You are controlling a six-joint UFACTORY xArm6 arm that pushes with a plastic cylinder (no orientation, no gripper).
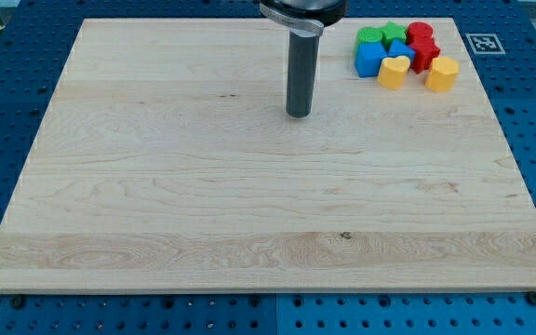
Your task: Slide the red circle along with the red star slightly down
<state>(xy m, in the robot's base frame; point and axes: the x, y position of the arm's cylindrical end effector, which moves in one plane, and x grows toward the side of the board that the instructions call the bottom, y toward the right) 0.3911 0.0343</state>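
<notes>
One dark rod is all this arm is carrying; no pincer is fitted, so nothing is being gripped and there is nothing to open or close. My tip (298, 113) is resting on the bare wooden surface (156, 205), well apart from every block, with the whole cluster lying toward two o'clock from it.

Judging from the task, the red circle (420, 33) and the red star (423, 53) are sitting at the view's top right, the circle at twelve o'clock of the star and apparently touching it. To do this step well, I am thinking the tip should be travelling round above the circle, near the surface's top edge, then pressing toward six o'clock through the circle's centre so both reds are moving as one. A short, slow stroke is seeming right, since only a slight shift is wanted.

Crowding is the trouble. A yellow block (442, 73) is lying at five o'clock of the star, a yellow heart (394, 71) at seven o'clock, a blue block (371, 60) and another blue block (399, 48) at nine o'clock, with a green block (371, 36) and a green star (394, 33) beyond. The yellows are likely getting nudged.
</notes>
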